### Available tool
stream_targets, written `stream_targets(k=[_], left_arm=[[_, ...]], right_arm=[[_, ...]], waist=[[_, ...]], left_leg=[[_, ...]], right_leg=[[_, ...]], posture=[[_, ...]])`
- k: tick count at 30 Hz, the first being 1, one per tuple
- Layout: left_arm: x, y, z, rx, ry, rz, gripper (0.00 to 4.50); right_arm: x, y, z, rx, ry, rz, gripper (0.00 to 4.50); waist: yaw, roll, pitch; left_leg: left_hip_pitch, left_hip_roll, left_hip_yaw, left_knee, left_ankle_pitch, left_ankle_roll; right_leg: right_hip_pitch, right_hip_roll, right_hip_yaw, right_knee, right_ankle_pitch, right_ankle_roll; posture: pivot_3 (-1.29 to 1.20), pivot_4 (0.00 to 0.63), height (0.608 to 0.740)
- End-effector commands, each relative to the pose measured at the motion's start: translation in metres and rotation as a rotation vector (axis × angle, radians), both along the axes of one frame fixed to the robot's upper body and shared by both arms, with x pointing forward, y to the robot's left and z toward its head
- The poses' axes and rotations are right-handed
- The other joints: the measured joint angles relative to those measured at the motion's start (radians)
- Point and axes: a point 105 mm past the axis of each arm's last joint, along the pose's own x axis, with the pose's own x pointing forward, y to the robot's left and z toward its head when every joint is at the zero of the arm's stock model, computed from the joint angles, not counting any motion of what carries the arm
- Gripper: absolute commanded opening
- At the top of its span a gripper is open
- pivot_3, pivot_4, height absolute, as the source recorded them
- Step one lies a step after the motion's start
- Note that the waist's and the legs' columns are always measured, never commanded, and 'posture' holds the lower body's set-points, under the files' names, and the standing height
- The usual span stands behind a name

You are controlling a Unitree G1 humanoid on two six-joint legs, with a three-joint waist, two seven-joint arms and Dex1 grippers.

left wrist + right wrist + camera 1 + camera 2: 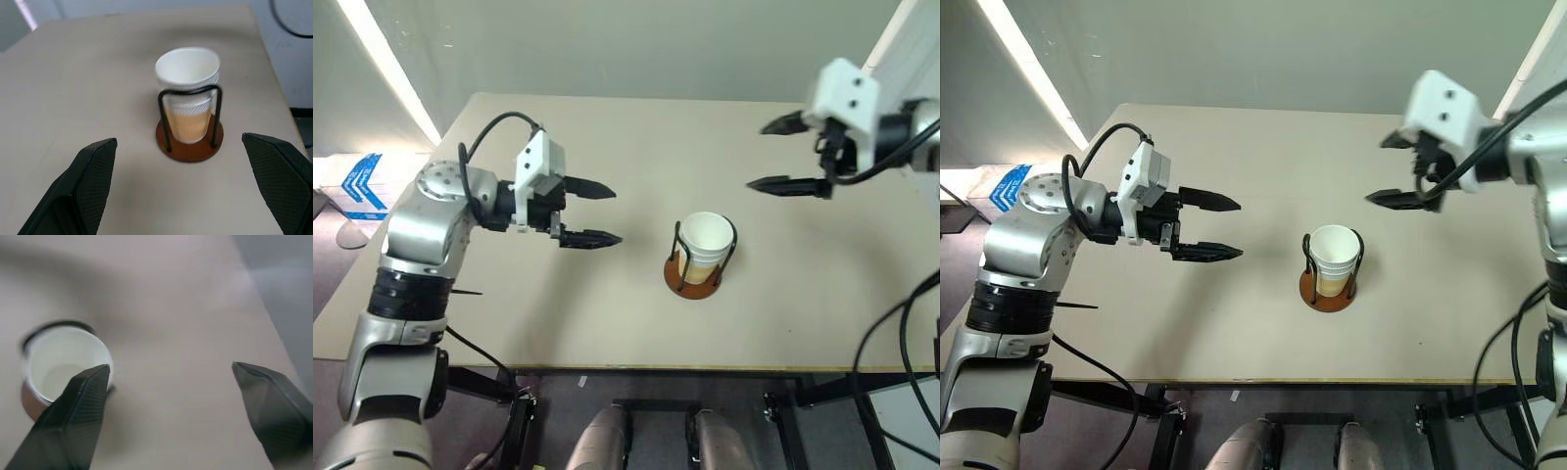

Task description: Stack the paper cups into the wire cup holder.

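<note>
**Both grippers spread, cups in holder**

Fingers on our left gripper (pixel 592 212) are spread wide and grip nothing; it hovers at 9 o'clock from the holder (pixel 695 275), pointing toward it. Our right gripper (pixel 788 154) is also spread and empty, up at 1 o'clock from the holder. We see the cups (pixel 707 240) nested upright inside the wire loops, near the middle of the table (pixel 607 323), white rim uppermost.

Both arms are silver-grey metal with black joint bands and looping black cables. Each wrist carries a white boxy housing. The left tool (pixel 590 212) and right tool (pixel 790 153) have pointed, textured black fingers.
</note>
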Motion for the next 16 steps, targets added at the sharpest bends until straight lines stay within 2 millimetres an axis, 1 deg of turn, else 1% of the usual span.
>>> stream_targets(k=[1, 4, 6, 9, 11, 13, 16], left_arm=[[0.005, 0.010, 0.016, -0.080, -0.051, 0.086, 4.50], [0.017, 0.018, 0.019, -0.122, -0.080, 0.185, 4.50], [0.026, 0.024, 0.023, -0.152, -0.110, 0.258, 4.50], [0.038, 0.034, 0.023, -0.187, -0.137, 0.383, 4.50], [0.042, 0.036, 0.021, -0.208, -0.138, 0.428, 4.50], [0.042, 0.037, 0.020, -0.222, -0.133, 0.449, 4.50], [0.045, 0.036, 0.013, -0.255, -0.133, 0.487, 4.50]], right_arm=[[-0.006, -0.027, 0.010, 0.215, -0.082, -0.192, 4.20], [-0.003, -0.039, -0.004, 0.333, -0.111, -0.328, 4.20], [0.001, -0.041, -0.014, 0.412, -0.096, -0.389, 4.20], [0.011, -0.051, -0.028, 0.529, -0.083, -0.511, 4.20], [0.014, -0.055, -0.033, 0.595, -0.073, -0.544, 4.20], [0.016, -0.061, -0.036, 0.633, -0.083, -0.574, 4.20], [0.018, -0.083, -0.040, 0.664, -0.168, -0.657, 4.20]], waist=[[-0.001, 0.000, 0.000], [-0.004, 0.001, 0.000], [-0.009, 0.000, 0.000], [-0.011, 0.000, 0.001], [-0.011, 0.000, 0.001], [-0.010, 0.000, 0.001], [-0.008, 0.000, 0.001]], left_leg=[[0.000, 0.000, 0.000, -0.001, 0.000, 0.000], [0.002, 0.001, 0.001, -0.003, 0.001, -0.002], [0.005, 0.001, 0.002, -0.004, 0.002, -0.002], [0.007, 0.001, 0.002, -0.005, 0.003, 0.001], [0.007, 0.001, 0.002, -0.005, 0.003, 0.007], [0.007, 0.000, 0.001, -0.005, 0.004, 0.008], [0.008, 0.000, 0.001, -0.005, 0.006, 0.008]], right_leg=[[0.000, 0.000, 0.000, 0.000, 0.000, 0.000], [-0.001, 0.000, 0.000, 0.002, 0.005, 0.009], [0.000, 0.000, 0.001, 0.003, 0.005, 0.009], [0.002, 0.001, 0.002, 0.003, 0.005, 0.009], [0.002, 0.001, 0.002, 0.002, 0.006, 0.006], [0.002, 0.001, 0.002, 0.002, 0.007, 0.002], [0.003, 0.001, 0.003, 0.001, 0.008, 0.002]], posture=[[0.00, 0.150, 0.740], [0.00, 0.150, 0.740], [0.00, 0.150, 0.740], [0.00, 0.150, 0.740], [0.00, 0.150, 0.740], [0.00, 0.150, 0.740], [0.00, 0.150, 0.740]])
